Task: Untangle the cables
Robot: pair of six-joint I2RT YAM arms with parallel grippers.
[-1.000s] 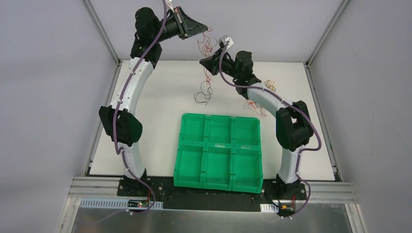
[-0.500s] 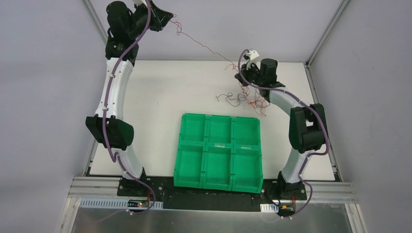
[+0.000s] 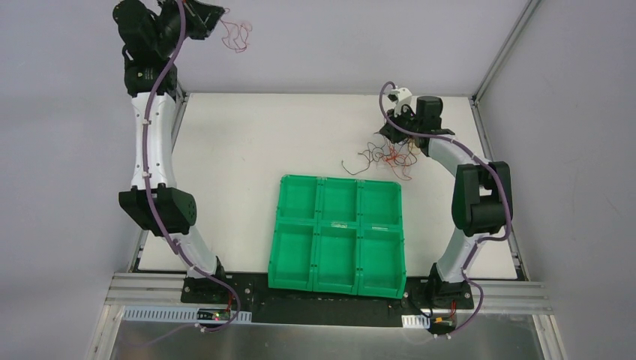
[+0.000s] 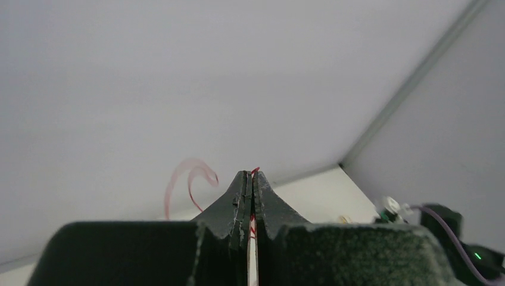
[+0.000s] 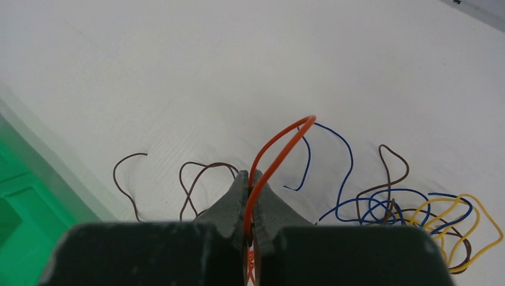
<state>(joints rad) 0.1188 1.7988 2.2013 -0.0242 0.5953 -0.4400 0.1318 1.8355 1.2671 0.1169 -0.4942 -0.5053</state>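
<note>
Both grips are tight: my left end effector (image 4: 250, 179) hangs high over the desk's (image 3: 247, 142) far left corner, clamped on one red wire (image 3: 238, 36) that curls loose in the air. My right end effector (image 5: 250, 180) sits low near the far right corner, pinching an orange wire (image 5: 279, 143) loop, with the other cables (image 5: 387, 202) lying as brown, blue and yellow curls on the desk just beside it.

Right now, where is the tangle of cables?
In the top view, the tangle lies far right on the table, at the right gripper, just beyond the green tray.
</note>
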